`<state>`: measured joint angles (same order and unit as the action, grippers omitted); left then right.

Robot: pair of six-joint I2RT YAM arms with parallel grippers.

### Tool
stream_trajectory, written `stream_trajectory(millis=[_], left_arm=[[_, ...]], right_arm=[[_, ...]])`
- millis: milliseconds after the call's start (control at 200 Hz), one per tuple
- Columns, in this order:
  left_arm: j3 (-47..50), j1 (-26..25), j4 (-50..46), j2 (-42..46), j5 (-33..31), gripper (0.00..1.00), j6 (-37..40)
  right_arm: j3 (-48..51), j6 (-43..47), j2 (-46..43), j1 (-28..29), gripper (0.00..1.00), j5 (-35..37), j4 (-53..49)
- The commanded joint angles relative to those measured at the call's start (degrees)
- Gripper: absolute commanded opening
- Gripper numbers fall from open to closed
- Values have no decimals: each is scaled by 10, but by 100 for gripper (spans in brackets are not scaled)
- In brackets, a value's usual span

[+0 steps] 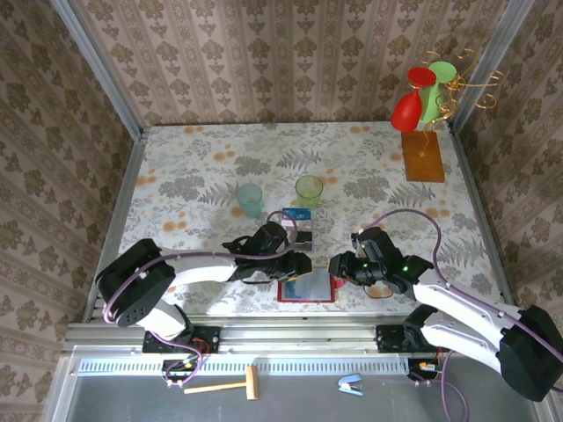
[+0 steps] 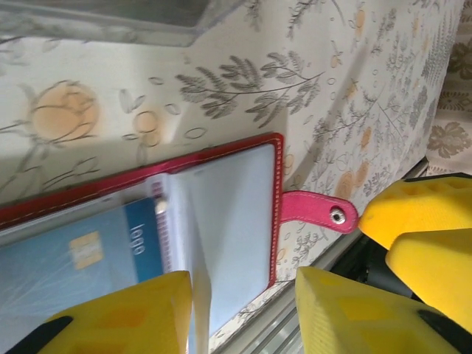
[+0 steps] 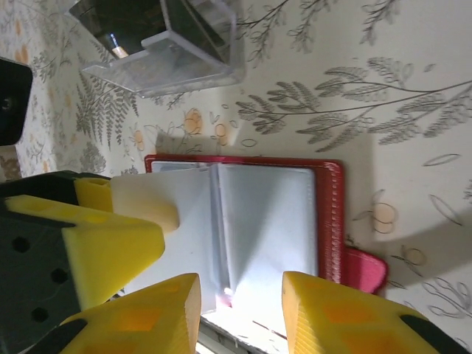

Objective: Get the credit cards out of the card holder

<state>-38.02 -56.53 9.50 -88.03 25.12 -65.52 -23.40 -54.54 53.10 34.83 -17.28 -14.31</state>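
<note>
The card holder [image 1: 306,288] lies open at six o'clock on the table [image 1: 193,167], close to the near edge; a blue card [image 2: 81,251] sits in one clear pocket; the left gripper [image 2: 243,295] hangs at the holder's eleven o'clock edge, jaws apart, gripping nothing; the right gripper [image 3: 242,295] hangs at its two o'clock corner, jaws parted and empty; at twelve o'clock beyond stands a clear box [image 1: 299,221]; farther off, a teal cup [image 1: 250,200] and a green cup [image 1: 309,190].
</note>
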Motion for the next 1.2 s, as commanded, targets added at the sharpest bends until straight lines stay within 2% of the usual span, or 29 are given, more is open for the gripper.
stream_trajectory(millis=[0, 390, 840, 1195], left_arm=[[-27, -11, 3, -22, 17, 45, 13], [-57, -28, 26, -73, 31, 48, 4], [-38, -20, 20, -39, 26, 49, 11], [15, 1, 19, 16, 22, 49, 17]], right_arm=[[6, 15, -21, -8, 35, 19, -48], [17, 15, -56, -19, 35, 12, -62], [21, -9, -28, -18, 30, -32, 4], [-18, -20, 32, 31, 27, -14, 25]])
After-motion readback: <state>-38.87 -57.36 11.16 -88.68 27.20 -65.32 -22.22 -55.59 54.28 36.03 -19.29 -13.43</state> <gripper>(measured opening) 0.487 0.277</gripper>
